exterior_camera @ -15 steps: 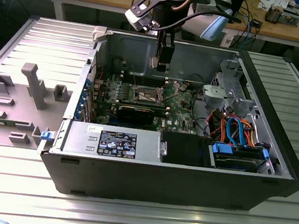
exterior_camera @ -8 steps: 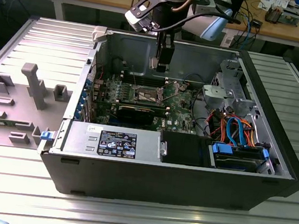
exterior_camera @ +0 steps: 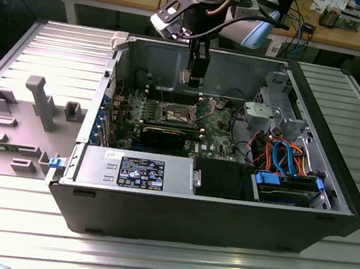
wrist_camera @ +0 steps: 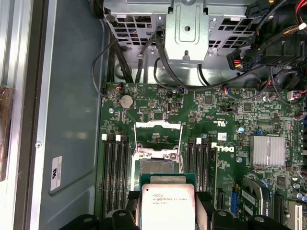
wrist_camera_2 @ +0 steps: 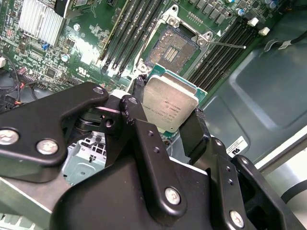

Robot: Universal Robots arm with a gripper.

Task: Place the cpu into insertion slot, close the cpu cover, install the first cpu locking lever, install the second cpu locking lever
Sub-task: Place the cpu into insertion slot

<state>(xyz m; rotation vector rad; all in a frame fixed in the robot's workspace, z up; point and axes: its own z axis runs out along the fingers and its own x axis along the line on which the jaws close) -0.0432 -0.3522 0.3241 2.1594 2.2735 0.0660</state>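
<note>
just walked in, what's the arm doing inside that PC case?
The arm's pincer is shut on the cpu, holding it above the green motherboard inside the open computer case. The insertion slot is bare and its cpu cover stands flipped open, so the chip is not seated yet.

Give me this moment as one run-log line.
gripper: fingers shut on cpu | cpu: held above motherboard, not yet seated | insertion slot: bare, exposed | cpu cover: open, raised

Open black computer case, labelled power supply, grey plastic fixture, silver heatsink, coin battery
</note>
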